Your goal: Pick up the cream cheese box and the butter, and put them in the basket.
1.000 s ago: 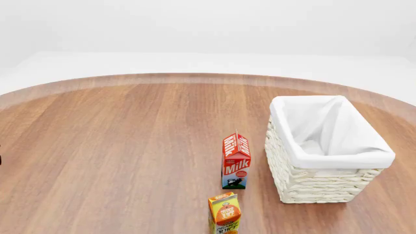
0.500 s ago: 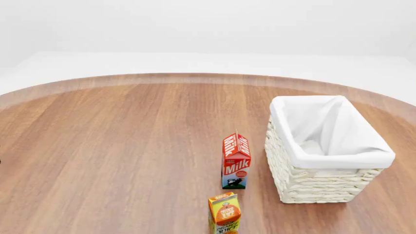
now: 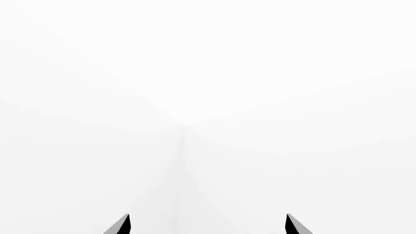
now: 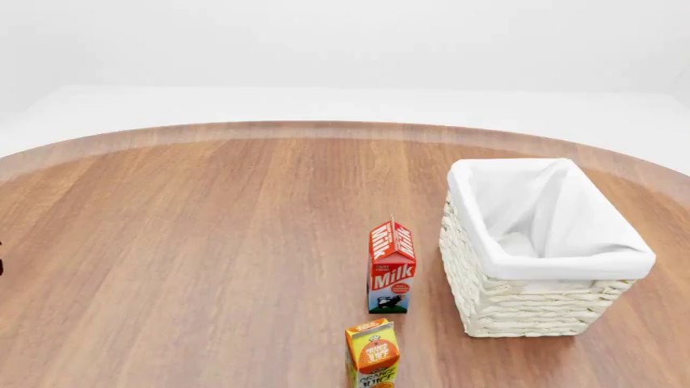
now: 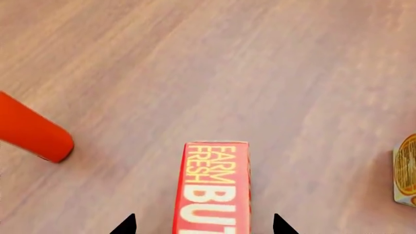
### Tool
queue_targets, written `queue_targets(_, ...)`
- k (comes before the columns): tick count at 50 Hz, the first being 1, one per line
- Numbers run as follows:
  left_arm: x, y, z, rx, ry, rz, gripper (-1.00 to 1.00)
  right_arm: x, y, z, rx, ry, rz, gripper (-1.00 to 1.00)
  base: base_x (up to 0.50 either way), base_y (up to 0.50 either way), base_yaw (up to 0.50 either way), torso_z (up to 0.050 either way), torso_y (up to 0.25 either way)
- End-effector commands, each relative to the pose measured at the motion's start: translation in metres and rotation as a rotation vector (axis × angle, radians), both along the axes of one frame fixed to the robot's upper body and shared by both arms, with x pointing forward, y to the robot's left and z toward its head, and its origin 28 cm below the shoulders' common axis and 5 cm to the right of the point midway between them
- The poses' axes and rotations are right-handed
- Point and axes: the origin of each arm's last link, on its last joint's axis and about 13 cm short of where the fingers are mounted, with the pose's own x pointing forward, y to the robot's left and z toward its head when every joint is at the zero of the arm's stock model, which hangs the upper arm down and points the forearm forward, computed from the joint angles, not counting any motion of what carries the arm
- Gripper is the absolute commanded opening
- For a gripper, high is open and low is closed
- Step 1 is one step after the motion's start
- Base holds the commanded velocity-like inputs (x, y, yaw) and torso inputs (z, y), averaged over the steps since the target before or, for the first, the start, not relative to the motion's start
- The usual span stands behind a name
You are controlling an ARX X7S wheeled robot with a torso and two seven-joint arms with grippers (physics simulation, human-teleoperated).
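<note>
The butter, a red-orange box lettered "FARM FRESH BUT", lies on the wooden table in the right wrist view. My right gripper is open, with one fingertip on each side of the box and a gap at both sides. My left gripper is open and empty, facing only blank white. The off-white woven basket with its white lining stands at the right of the head view. The cream cheese box is out of view. Only a dark sliver of a gripper shows at the left edge of the head view.
A red milk carton stands just left of the basket, with an orange juice carton in front of it. In the right wrist view a red cylinder lies to one side of the butter and the juice carton to the other.
</note>
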Motion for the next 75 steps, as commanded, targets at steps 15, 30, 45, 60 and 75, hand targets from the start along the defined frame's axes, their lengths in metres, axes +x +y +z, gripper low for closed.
queue_targets(15, -0.002, 0.001, 0.000, 0.016, -0.011, 0.007, 1.00, 0.002, 0.000, 0.005, 0.024, 0.035, -0.004, 1.00, 0.00, 0.00, 0.00, 0.000, 0.000)
queue_targets(30, -0.002, 0.001, 0.000, 0.016, -0.009, 0.008, 1.00, 0.005, 0.000, 0.000, 0.022, 0.069, 0.004, 1.00, 0.00, 0.00, 0.00, 0.000, 0.000)
queue_targets(45, -0.002, 0.001, -0.001, 0.015, -0.007, 0.008, 1.00, 0.008, -0.001, -0.006, 0.011, 0.088, -0.003, 1.00, 0.00, 0.00, 0.00, 0.000, 0.000)
queue_targets(60, -0.002, 0.002, -0.002, 0.012, -0.006, 0.010, 1.00, 0.005, 0.000, -0.008, -0.002, 0.103, 0.009, 1.00, 0.00, 0.00, 0.00, 0.000, 0.000)
queue_targets(75, -0.001, 0.002, -0.003, 0.013, -0.004, 0.011, 1.00, 0.011, -0.001, -0.015, -0.008, 0.125, 0.001, 1.00, 0.00, 0.00, 0.00, 0.000, 0.000)
